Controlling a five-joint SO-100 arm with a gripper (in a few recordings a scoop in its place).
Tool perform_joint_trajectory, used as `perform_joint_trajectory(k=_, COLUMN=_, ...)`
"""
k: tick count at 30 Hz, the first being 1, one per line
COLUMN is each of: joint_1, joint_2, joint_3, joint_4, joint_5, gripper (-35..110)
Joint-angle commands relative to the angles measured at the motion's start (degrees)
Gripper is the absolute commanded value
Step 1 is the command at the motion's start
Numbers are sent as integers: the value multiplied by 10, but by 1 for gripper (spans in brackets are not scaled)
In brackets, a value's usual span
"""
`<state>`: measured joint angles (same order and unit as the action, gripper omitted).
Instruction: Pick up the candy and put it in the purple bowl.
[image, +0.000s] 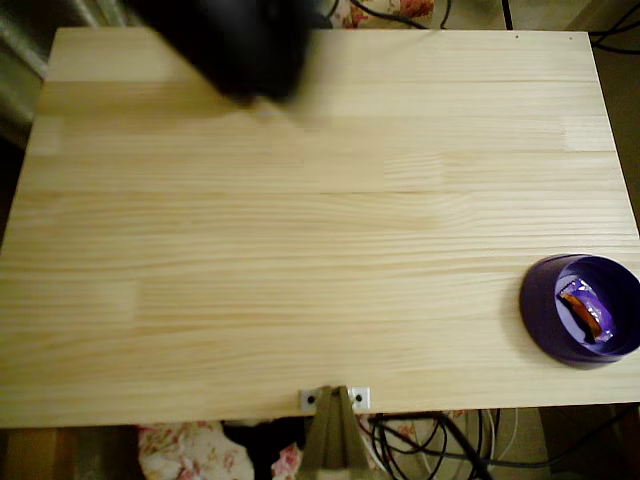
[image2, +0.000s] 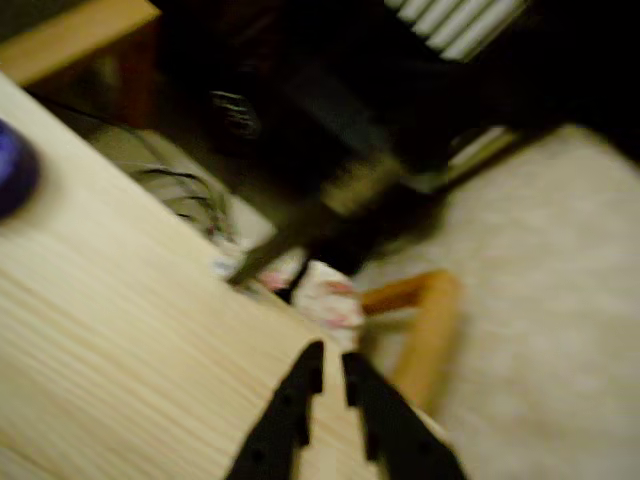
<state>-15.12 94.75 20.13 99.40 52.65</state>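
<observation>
- Your gripper (image2: 326, 372), wrist view: the two black fingers (image2: 290, 405) stand nearly together, a thin slit of table between the tips. Nothing is between them. Read it as closed, or all but closed, on nothing.
- Just beneath and ahead of the tips: bare pale wood of the table (image2: 110, 340), with its edge running close past them. Beyond the edge lie blurred floor, cables and flowered cloth.
- Far up and to the left of the fingers in the wrist view, a dark purple blob at the picture's edge: the bowl (image2: 14, 178), well apart from the tips.
- Overhead view: the arm (image: 240, 45) is a dark blur at the top of the picture, over the far edge of the table. The fingers cannot be made out there.
- The bowl (image: 581, 310) sits at the lower right of the overhead view, near the table's right edge, nearly the whole board away from the arm.
- The candy (image: 585, 310) lies inside the bowl, on its floor, long axis running from upper left to lower right in the overhead view.
- Judgement: with the candy already in the bowl, the placing looks done. The relation that matters is that the candy lies diagonally across the table from your fingers, well apart. No further reach toward it seems called for.
</observation>
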Motion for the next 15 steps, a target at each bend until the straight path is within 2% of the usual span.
perform_joint_trajectory(k=1, joint_1=50, joint_2=186, joint_3=139, joint_4=-13, joint_5=-50, gripper=0)
perform_joint_trajectory(k=3, joint_1=71, joint_2=312, joint_3=331, joint_4=-98, joint_5=-127, gripper=0)
perform_joint_trajectory(k=4, joint_1=80, joint_2=397, joint_3=461, joint_4=-171, joint_5=-195, gripper=0)
perform_joint_trajectory(k=5, joint_1=85, joint_2=493, joint_3=606, joint_4=-264, joint_5=-303, gripper=0)
perform_joint_trajectory(k=6, joint_1=79, joint_2=601, joint_3=754, joint_4=-358, joint_5=-459, gripper=0)
perform_joint_trajectory(k=7, joint_1=66, joint_2=710, joint_3=894, joint_4=-436, joint_5=-508, gripper=0)
perform_joint_trajectory(k=8, joint_1=57, joint_2=799, joint_3=1000, joint_4=-461, joint_5=-548, gripper=0)
perform_joint_trajectory(k=9, joint_1=56, joint_2=845, joint_3=1059, joint_4=-470, joint_5=-525, gripper=0)
perform_joint_trajectory(k=12, joint_1=76, joint_2=772, joint_3=1021, joint_4=-331, joint_5=-493, gripper=0)
perform_joint_trajectory(k=15, joint_1=76, joint_2=799, joint_3=1075, joint_4=-336, joint_5=-502, gripper=0)
